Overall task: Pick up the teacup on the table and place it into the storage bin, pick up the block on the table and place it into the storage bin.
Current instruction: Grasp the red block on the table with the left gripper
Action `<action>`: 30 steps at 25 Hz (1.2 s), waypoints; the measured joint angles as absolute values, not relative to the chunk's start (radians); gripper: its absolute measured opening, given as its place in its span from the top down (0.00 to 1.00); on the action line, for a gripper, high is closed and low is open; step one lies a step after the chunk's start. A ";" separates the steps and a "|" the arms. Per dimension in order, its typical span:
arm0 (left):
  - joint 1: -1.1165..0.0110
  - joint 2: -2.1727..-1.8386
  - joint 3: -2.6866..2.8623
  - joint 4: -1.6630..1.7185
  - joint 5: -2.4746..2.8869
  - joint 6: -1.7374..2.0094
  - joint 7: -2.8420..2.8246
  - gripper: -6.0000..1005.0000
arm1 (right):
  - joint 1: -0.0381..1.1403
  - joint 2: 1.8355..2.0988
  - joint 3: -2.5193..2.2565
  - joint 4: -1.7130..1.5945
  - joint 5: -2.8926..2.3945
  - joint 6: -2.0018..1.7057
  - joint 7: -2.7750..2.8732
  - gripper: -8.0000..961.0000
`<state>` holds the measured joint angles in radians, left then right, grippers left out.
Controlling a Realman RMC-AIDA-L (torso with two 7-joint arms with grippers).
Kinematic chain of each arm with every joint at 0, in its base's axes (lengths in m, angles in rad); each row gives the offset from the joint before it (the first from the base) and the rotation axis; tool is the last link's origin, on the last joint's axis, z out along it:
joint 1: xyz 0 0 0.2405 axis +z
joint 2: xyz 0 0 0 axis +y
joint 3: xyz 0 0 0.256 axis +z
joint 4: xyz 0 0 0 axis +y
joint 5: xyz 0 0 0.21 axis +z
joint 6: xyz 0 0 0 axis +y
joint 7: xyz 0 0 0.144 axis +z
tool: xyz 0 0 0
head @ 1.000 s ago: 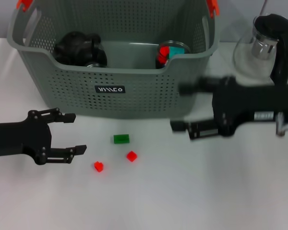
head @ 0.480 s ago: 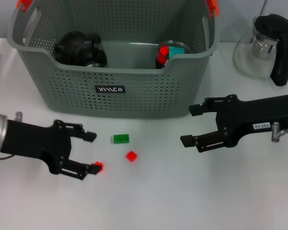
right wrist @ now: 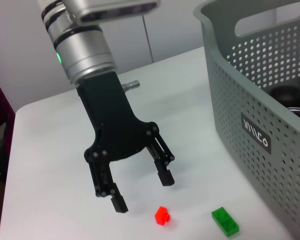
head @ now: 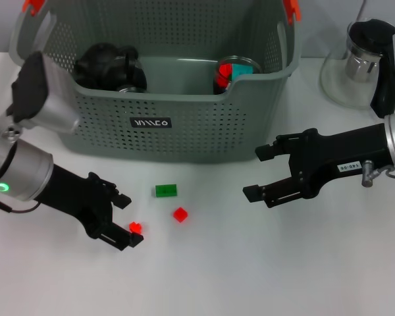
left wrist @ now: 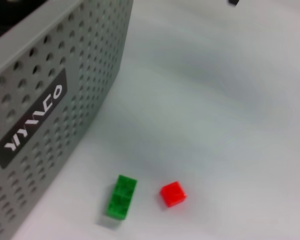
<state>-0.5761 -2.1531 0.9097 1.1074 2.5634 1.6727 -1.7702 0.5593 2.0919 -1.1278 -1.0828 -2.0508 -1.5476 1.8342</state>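
The grey-green storage bin (head: 151, 99) stands at the back of the white table. Inside it at the right is the teacup (head: 234, 71), a clear cup holding red and teal pieces. Three small blocks lie in front of the bin: a green block (head: 165, 190), a red block (head: 180, 214) and another red block (head: 135, 228). My left gripper (head: 126, 220) is open low over the table, with that last red block just by its nearer fingertip. The right wrist view shows the same: left gripper (right wrist: 143, 191), red block (right wrist: 162, 215). My right gripper (head: 255, 172) hovers open and empty to the right.
A black object (head: 108, 64) lies in the bin's left half. A glass teapot with a black handle (head: 362, 62) stands at the back right. The left wrist view shows the bin wall (left wrist: 40, 125), the green block (left wrist: 121, 196) and a red block (left wrist: 173, 193).
My left arm has reached forward and right, bringing its open gripper up to the left red block. The right gripper has drifted slightly left. The blocks have not moved.
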 joint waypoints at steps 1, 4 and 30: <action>-0.575 -2.161 0.924 1.128 2.577 1.666 -1.792 0.16 | 0.561 2.092 -1.127 -1.083 -2.051 -1.549 1.835 0.04; -0.572 -2.169 0.964 1.160 2.594 1.647 -1.845 0.16 | 0.564 2.092 -1.126 -1.082 -2.051 -1.548 1.836 0.04; -0.532 -2.174 1.291 1.263 2.658 1.521 -2.243 0.17 | 0.568 2.094 -1.151 -1.065 -2.051 -1.523 1.834 0.04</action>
<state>-0.5320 -2.1737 1.2907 1.2633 2.6576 1.5209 -2.2428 0.5679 2.0939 -1.1513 -1.0655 -2.0513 -1.5234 1.8335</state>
